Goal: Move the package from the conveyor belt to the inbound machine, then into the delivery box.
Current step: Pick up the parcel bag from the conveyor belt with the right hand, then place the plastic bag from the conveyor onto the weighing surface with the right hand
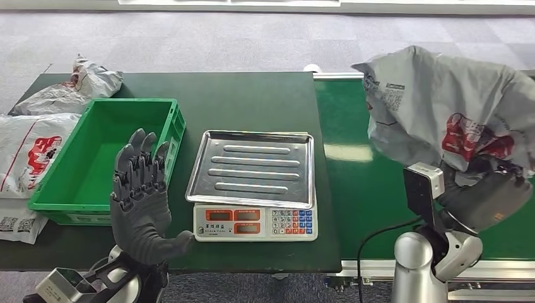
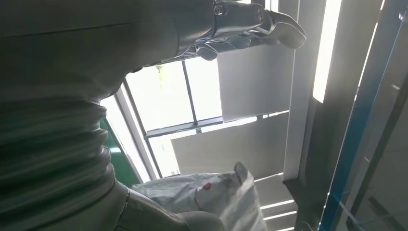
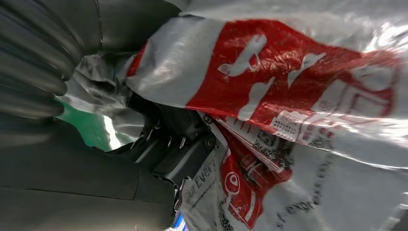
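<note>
A grey plastic package (image 1: 441, 107) with red print is lifted above the green conveyor belt (image 1: 359, 189), gripped from below by my right hand (image 1: 486, 196). Up close, the right wrist view has the package (image 3: 288, 96) pressed against the dark fingers (image 3: 173, 144). The scale with its steel tray (image 1: 255, 165) stands bare at the table's middle. To its left sits the green delivery box (image 1: 94, 158), nothing inside. My left hand (image 1: 142, 202) is raised near the table's front edge with fingers spread, holding nothing.
Other grey and white packages lie at the table's far left (image 1: 69, 88) and beside the box (image 1: 28, 151). The dark green table (image 1: 252, 95) borders the belt on its left.
</note>
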